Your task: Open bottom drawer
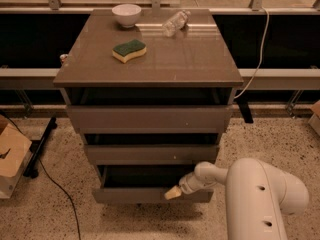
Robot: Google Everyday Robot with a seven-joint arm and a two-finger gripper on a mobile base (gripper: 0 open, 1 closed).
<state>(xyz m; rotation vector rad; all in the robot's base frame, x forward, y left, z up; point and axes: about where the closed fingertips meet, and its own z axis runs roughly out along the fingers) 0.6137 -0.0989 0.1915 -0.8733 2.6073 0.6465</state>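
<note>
The bottom drawer (131, 195), lowest of three in the cabinet (200, 64), stands partly pulled out with its dark inside showing, and the pincer (173, 193) is at the top edge of its front, right of the middle, though I cannot tell whether it is wide or narrow.

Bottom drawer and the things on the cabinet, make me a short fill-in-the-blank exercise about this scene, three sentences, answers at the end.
1. The plain grey-brown bottom drawer is pulled partly ____.
2. The cream-tipped gripper is at that drawer's front, toward its ____ end.
3. The clear plastic bottle on the glossy brown cabinet top lies on its ____.

Missing words: open; right; side
</note>
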